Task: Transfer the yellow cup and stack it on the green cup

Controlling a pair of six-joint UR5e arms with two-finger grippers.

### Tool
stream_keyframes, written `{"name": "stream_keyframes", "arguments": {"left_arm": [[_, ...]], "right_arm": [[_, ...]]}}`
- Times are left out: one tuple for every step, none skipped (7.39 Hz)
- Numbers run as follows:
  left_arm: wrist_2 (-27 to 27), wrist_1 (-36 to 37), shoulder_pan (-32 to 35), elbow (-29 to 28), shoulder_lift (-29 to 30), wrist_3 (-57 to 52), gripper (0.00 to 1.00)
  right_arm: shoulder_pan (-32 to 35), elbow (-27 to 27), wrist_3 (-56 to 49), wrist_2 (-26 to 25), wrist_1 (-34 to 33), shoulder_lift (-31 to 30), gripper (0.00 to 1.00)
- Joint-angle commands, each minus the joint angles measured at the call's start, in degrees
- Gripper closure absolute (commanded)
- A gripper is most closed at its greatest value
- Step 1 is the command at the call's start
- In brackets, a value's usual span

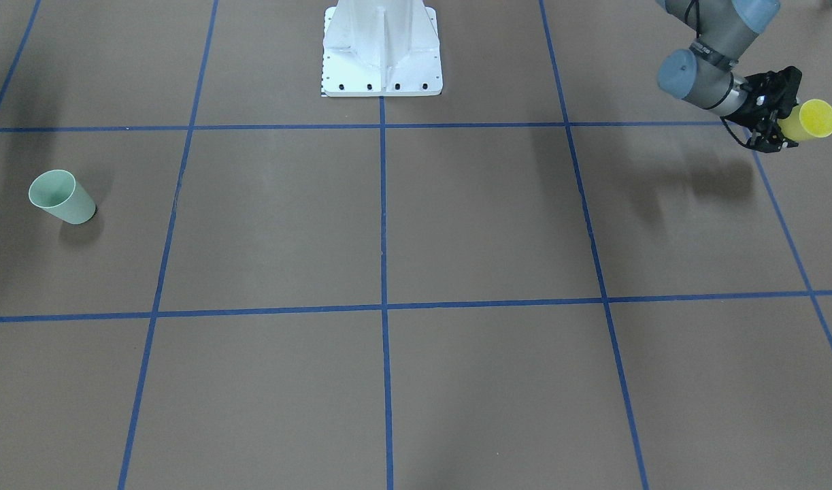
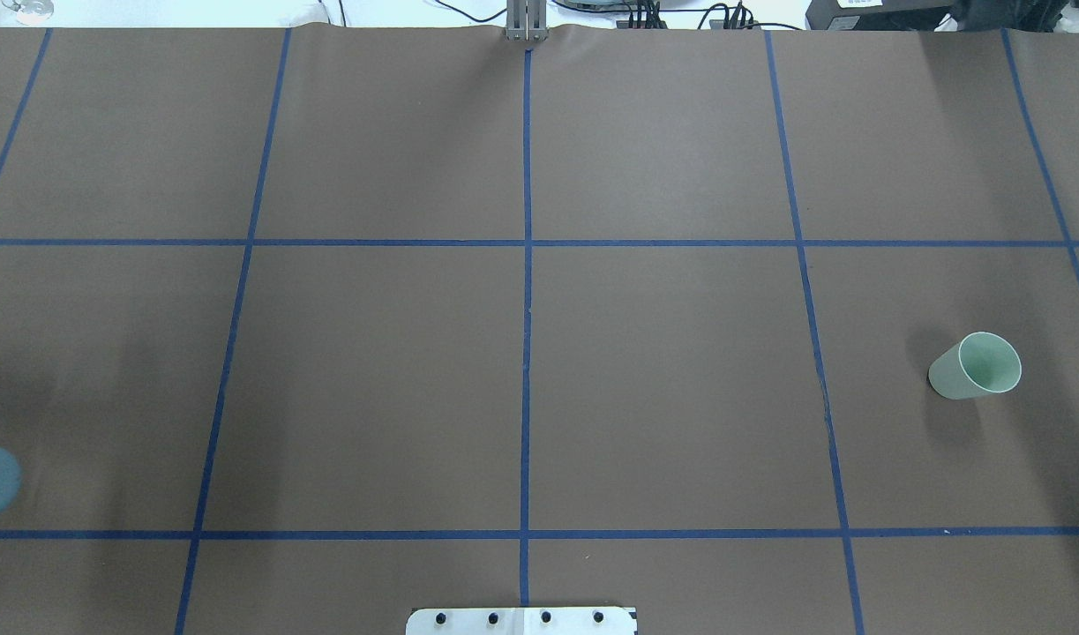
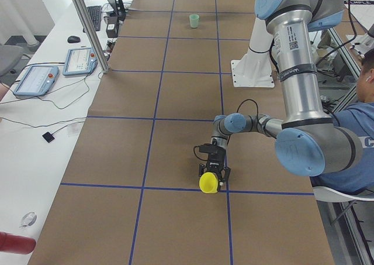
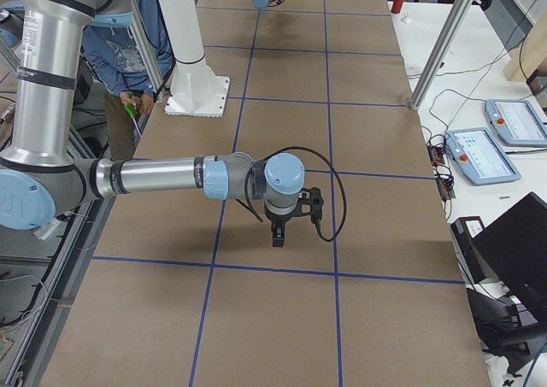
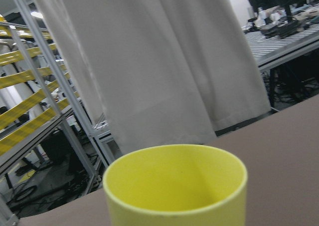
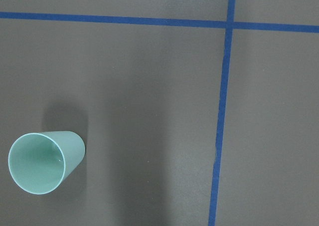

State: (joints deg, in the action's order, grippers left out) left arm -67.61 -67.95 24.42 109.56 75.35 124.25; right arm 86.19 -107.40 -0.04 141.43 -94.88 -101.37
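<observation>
The yellow cup (image 1: 809, 120) hangs above the table on my left side, lying sideways with its mouth pointing away from the wrist. My left gripper (image 1: 783, 124) is shut on its lower part. It shows again in the exterior left view as the yellow cup (image 3: 208, 182), and its rim fills the bottom of the left wrist view (image 5: 174, 183). The green cup (image 1: 62, 197) stands upright with its mouth up at the opposite end of the table (image 2: 976, 366). My right gripper (image 4: 278, 233) points down over the table near the green cup (image 6: 45, 161); I cannot tell whether it is open or shut.
The white robot base (image 1: 381, 54) stands at the table's middle rear edge. Blue tape lines (image 1: 383, 306) divide the brown surface into squares. A seated person (image 3: 356, 142) is beside the left arm. Control tablets (image 3: 35, 78) and a metal post (image 3: 87, 25) flank the table.
</observation>
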Motion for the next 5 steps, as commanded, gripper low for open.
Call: {"name": "stream_keyframes", "arguments": {"left_arm": [[10.0,-0.3,4.8,-0.1,16.0,-15.7,1.0],[12.2,-1.4,4.8,0.0,21.1,-18.8,1.0],[15.6,-8.7,5.0,0.1,24.5,-25.8,1.0],[17.2,-24.4,5.0,-1.8,26.1,-35.0,1.0],[16.6,-37.3,5.8,-3.8,27.1,-45.2,1.0]], "right_arm": [[0.0,-0.1,0.0,0.0,0.0,2.3,0.0],[0.0,0.0,-0.1,-0.3,0.0,3.5,0.0],[0.0,1.0,0.0,-0.5,0.0,6.1,0.0],[0.0,1.8,0.6,-0.5,0.0,7.6,0.0],[0.0,2.0,2.8,-0.6,0.0,7.8,0.0]]}}
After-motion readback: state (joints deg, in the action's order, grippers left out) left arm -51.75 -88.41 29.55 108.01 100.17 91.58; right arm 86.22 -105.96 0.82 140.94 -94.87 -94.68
